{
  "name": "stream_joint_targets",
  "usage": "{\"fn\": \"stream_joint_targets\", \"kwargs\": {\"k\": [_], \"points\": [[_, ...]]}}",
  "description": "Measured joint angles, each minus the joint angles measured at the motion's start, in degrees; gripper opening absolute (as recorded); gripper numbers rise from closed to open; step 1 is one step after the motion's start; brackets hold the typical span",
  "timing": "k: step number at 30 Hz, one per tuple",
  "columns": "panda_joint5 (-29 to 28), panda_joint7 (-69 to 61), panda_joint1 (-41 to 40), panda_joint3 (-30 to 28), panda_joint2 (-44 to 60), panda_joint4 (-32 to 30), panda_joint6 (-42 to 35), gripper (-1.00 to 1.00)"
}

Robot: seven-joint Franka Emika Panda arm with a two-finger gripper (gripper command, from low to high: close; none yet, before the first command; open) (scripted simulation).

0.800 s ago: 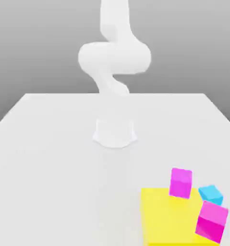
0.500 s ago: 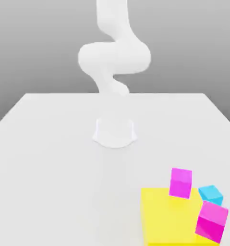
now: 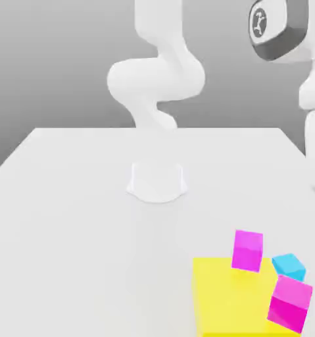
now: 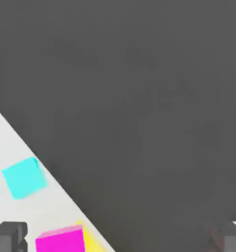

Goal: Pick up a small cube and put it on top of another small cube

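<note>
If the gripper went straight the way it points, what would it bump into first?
Probably no cube: ahead of the gripper lies dark background, just past the white table. It might clip the table's edge; depth is unclear.

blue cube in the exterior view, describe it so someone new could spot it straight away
On the white table, find the big yellow block toward the exterior view's right. At its far and right edges, two pinkish-purple cubes stand near a smaller-looking blue cube, partly hidden behind the nearer one. It is the only blue thing there.
</note>
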Motion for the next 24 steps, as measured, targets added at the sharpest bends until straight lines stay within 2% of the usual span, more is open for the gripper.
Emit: {"fn": "stream_joint_targets", "kwargs": {"k": [9, 13, 14, 20, 24], "points": [[-5.67, -7.18, 4.83, 2.72, 18.95, 4.54, 2.85, 0.0], [-7.59, -7.24, 6.38, 1.8, 27.28, 6.62, 7.64, 0.0], [-7.86, -7.11, 6.59, 1.56, 28.71, 6.97, 8.67, -1.0], [-7.88, -7.12, 6.71, 1.43, 29.41, 7.16, 9.11, -1.0], [-6.82, -7.86, 5.94, 2.47, 23.77, 5.73, 4.85, -1.0]]}}
